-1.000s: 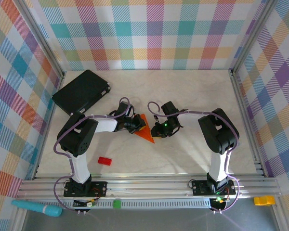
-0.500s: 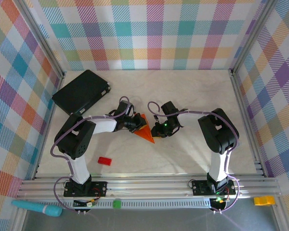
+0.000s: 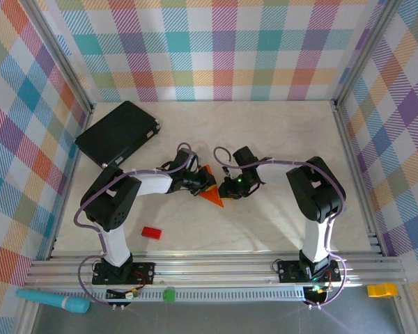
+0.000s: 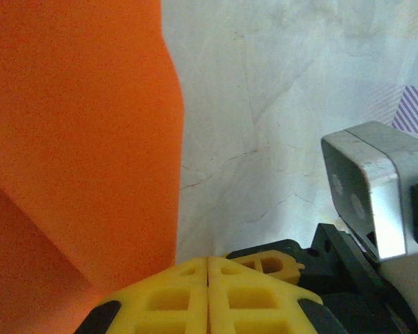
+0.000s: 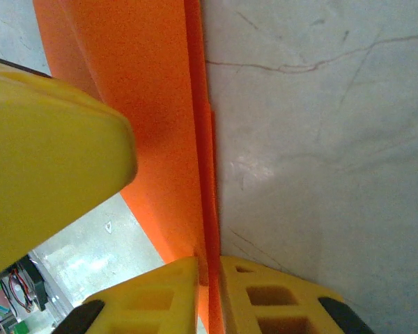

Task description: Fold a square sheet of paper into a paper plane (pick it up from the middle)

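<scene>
The right gripper [image 5: 209,270] is pinched tight on the folded edge of the orange sheet of paper [image 5: 160,104]. The left gripper [image 4: 207,268] is closed finger to finger beside it, and I cannot tell whether it holds the paper. The sheet lies apart from the black flat case [image 3: 118,132], to its right and nearer the bases. Opposing pulls could tear the paper or skew the crease
</scene>
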Motion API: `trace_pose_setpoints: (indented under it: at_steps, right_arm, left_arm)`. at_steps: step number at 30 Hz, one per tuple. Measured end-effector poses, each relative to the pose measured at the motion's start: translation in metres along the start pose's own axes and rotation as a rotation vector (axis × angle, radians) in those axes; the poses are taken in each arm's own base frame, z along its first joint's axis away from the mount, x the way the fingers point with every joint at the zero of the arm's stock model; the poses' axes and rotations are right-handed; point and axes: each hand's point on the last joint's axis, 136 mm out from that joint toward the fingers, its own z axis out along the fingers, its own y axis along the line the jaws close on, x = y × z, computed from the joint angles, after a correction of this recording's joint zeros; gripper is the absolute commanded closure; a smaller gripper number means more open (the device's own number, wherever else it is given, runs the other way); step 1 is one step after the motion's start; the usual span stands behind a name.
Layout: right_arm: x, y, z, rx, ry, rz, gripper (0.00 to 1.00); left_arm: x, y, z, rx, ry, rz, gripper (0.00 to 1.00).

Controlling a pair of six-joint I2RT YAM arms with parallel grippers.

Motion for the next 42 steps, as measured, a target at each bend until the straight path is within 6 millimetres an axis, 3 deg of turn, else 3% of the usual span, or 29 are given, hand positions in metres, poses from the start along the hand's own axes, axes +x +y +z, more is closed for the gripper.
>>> trace_pose_setpoints:
  at_steps: [16,32,42]
  right_arm:
    - [0.0,0.0,0.0,0.002,0.005,0.004,0.84]
    - [0.0,-0.001,0.0,0.009,0.003,0.017,0.85]
    - [-0.006,0.006,-0.013,0.046,-0.051,0.012,0.73]
  left_arm:
    - [0.002,0.017,0.009,-0.039,0.009,-0.028,0.95]
    - [0.001,0.019,0.012,-0.038,0.009,-0.032,0.95]
    - [0.002,0.02,0.012,-0.041,0.006,-0.031,0.95]
